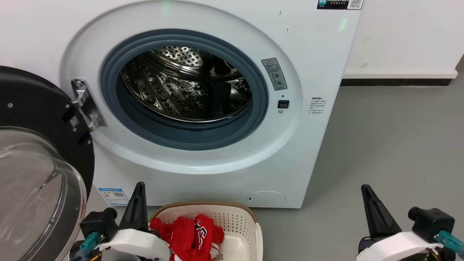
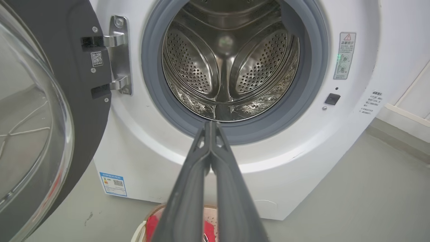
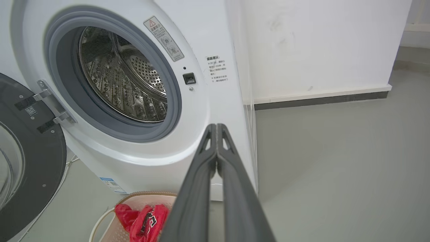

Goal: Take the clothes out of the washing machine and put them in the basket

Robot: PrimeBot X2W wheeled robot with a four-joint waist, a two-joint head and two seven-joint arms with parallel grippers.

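From the head, the large white front-loading washing machine (image 1: 217,170) stands on the grey floor (image 1: 380,145), its black-framed glass door (image 1: 43,108) swung wide to the left and its perforated steel drum (image 1: 181,87) bare inside the grey porthole ring. At the machine's foot, well away from the floor's far edge where a dark skirting (image 1: 395,82) runs along the wall, sits the small cream plastic basket (image 1: 232,217) with perforated sides and a brown woven-look rim. The clothes (image 1: 188,235), a bright red soft garment with white trim and a printed logo, lie bunched in the basket's left half. The left pincer (image 1: 139,192) points up just left of the basket, and the right pincer (image 1: 368,194) rises well to its right, over bare floor. In the left wrist view, the left pincer (image 2: 211,125) is clenched on nothing, its tips pressed together before the lower porthole rim. Below them a strip of basket rim (image 2: 154,210) and red cloth (image 2: 153,225) peeks out. In the right wrist view, the right pincer (image 3: 216,127) is likewise clenched and empty, aimed at the machine's front right corner, with the basket (image 3: 147,195) and the clothes (image 3: 141,218) low to its left.
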